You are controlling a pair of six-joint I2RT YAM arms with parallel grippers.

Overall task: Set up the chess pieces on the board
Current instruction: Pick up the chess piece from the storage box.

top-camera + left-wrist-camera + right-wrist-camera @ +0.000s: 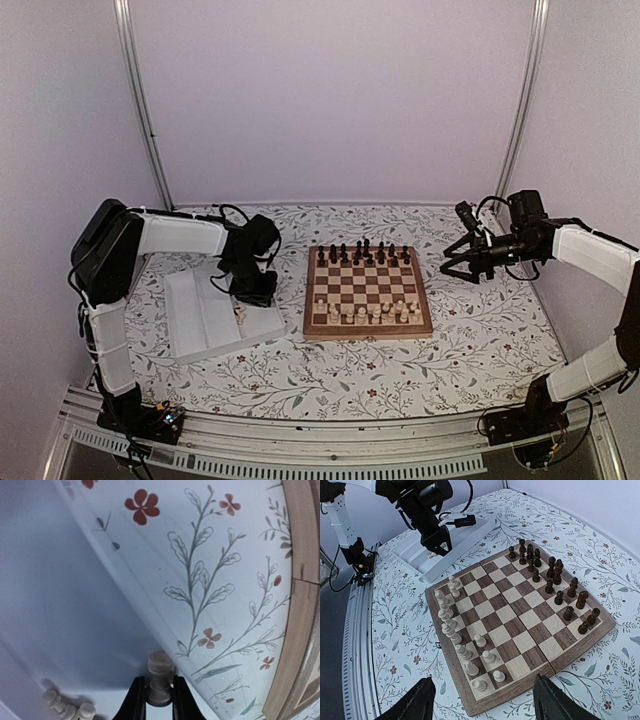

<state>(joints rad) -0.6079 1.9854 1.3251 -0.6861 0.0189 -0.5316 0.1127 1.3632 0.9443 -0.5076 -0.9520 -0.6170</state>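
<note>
1. We have our left gripper (159,700) clamped on a small pale cream wooden pawn (160,677) inside the white compartment tray (190,325), ready to lift it.
2. Beside that tray, the brown-and-tan checked wooden chessboard (368,292) awaits it.
3. Our right gripper (482,700), jaws apart, holds nothing and hovers beyond the board from the tray, out of the way.

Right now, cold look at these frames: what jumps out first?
The chessboard at table centre grabs the eye: dark chessmen fill its far rows, pale chess pieces crowd the near rows with gaps. Next, the left gripper down in the white tray to the board's left, fingers either side of a pale piece, two more pieces lying nearby. The right gripper hangs wide open, clear of the board's right side.
</note>
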